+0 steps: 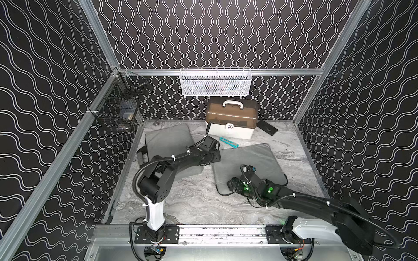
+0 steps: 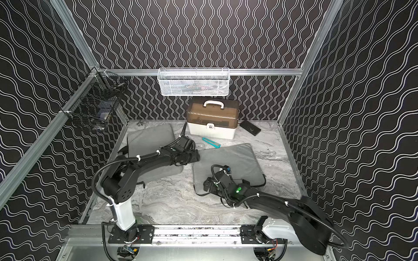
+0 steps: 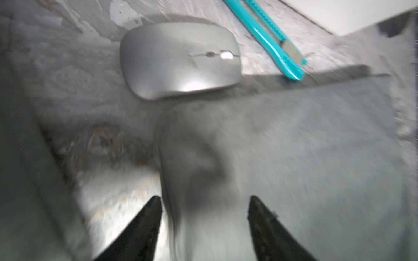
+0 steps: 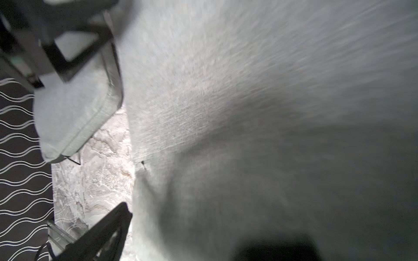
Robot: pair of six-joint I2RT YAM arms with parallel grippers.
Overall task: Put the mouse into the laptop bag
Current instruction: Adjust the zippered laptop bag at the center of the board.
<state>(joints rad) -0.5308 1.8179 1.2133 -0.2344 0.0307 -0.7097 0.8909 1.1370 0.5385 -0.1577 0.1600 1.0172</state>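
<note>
Mouse point(image 3: 181, 59), silver, flat, glossy (beside teal cutter point(image 3: 264, 34))

Motion-blurred wrist views, crisp evenly lit top views

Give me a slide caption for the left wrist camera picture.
Left gripper open at a grey laptop bag corner; silver mouse and teal box cutter lie beyond.

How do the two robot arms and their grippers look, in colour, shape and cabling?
The left arm and the right arm are both black and white at the base. Black ribbed cables run along them, fastened with white ties. Green lights glow near the right wrist. The left gripper has black, tapered fingers that end in points.
</note>
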